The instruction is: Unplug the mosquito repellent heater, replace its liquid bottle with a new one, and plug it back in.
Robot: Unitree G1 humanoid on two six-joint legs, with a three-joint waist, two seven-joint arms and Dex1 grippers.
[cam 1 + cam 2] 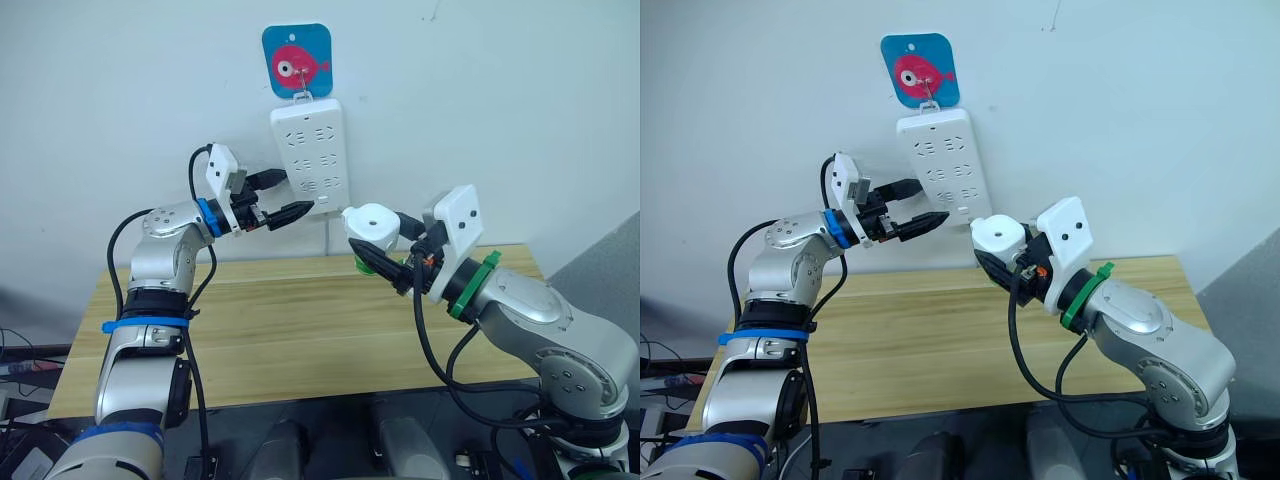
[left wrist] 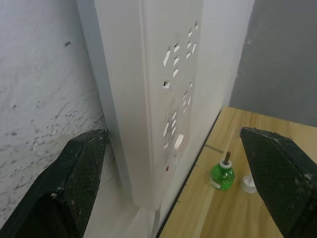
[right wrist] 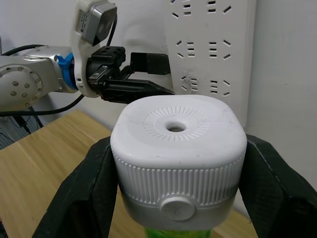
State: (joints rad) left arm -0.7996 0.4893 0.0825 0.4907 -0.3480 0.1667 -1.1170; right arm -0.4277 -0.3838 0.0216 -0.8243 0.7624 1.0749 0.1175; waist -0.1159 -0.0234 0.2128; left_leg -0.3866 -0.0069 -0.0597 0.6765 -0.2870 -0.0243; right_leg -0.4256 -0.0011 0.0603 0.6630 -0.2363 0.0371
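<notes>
While right tool (image 3: 176,198) grips heater (image 3: 178,148), left wrist reveals green bottle (image 2: 222,174).

No text, brand or number can be read anywhere. The one sign is a pink fish drawing on a blue card (image 1: 297,60), on the wall above the power strip (image 1: 311,150), up beyond the left gripper (image 1: 283,197).

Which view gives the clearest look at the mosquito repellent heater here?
The right wrist view: the mosquito repellent heater sits large and centred in the right tool, its vented top, ribbed side and round button plain to see. Both eye views show it small, near the power strip. The left wrist view shows the strip instead.
</notes>
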